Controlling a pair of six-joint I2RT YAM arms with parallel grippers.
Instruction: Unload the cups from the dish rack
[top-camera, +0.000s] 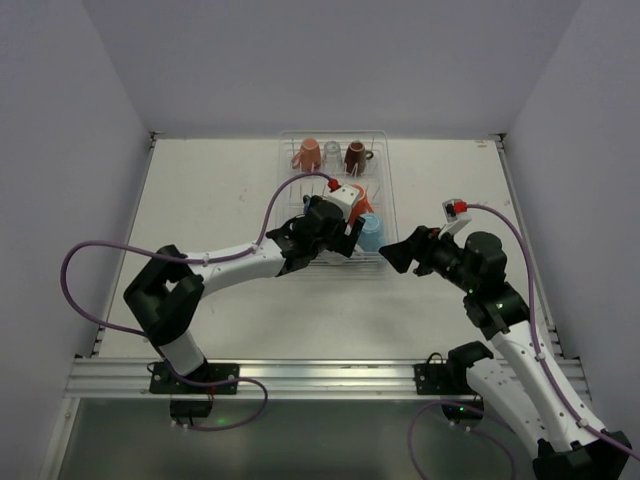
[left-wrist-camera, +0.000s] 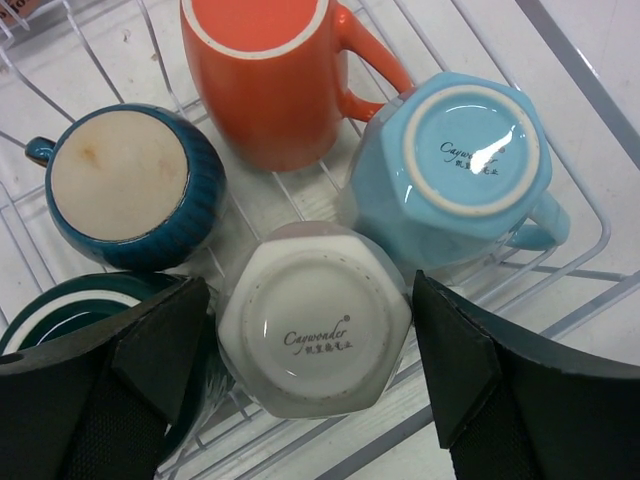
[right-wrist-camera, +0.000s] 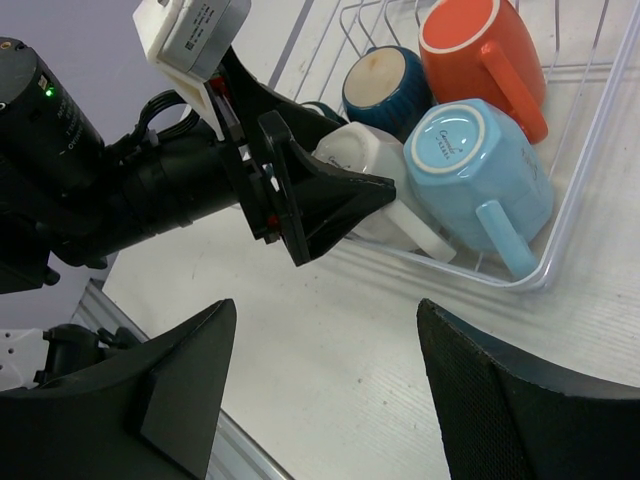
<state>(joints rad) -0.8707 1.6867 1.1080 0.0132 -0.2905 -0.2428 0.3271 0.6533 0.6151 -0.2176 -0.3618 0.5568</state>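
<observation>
Cream-white cup (left-wrist-camera: 315, 330) upturned at near end of dish rack (top-camera: 385, 170), straddled by left pincer (left-wrist-camera: 310, 340), jaws apart, unclamped; right pincer (right-wrist-camera: 325, 340) likewise apart over table (right-wrist-camera: 330, 300) near rack; all visible cups racked, unloading judged barely begun.

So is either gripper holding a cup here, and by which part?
Nothing is held. The left gripper is open, straddling the upturned white cup in the dish rack without closing on it. The right gripper is open and empty.

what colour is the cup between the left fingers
The cup is cream-white, base up with a printed logo; clearest in the left wrist view.
</observation>
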